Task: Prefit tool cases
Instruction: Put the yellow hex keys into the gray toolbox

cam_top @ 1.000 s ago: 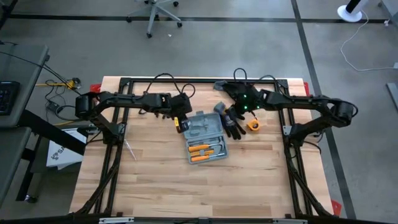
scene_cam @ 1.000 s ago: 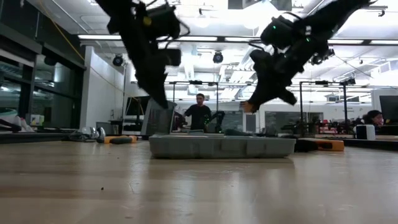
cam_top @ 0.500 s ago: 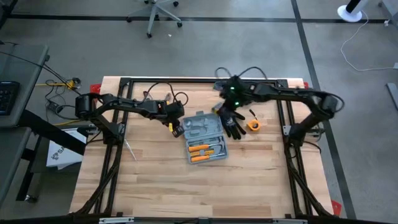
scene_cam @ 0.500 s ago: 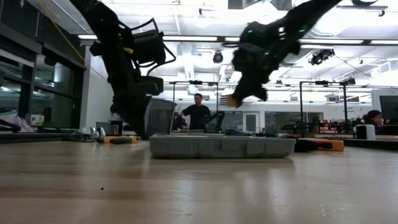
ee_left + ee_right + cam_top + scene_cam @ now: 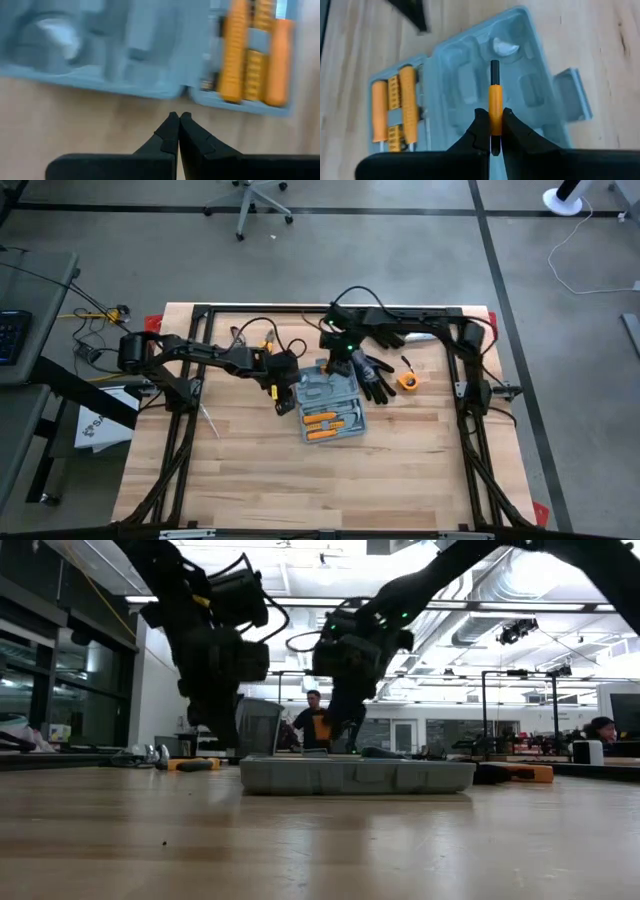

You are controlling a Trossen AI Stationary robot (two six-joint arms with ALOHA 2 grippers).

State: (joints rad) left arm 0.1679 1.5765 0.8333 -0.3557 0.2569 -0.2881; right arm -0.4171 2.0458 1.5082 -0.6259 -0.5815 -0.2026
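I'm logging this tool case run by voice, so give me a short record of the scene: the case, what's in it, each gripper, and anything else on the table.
case: grey-blue tool case lying open on the wooden table
contents: orange-handled tools in one half, the other half's moulded slots mostly empty
right gripper: shut on an orange-handled tool, held over the emptier half
left gripper: shut, holding nothing, beside the case's edge
other items: black work gloves and an orange tape measure beside the case

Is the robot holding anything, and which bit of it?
Right tool pinches a small orange-handled tool by its orange handle, above the open case. Left tool holds nothing.
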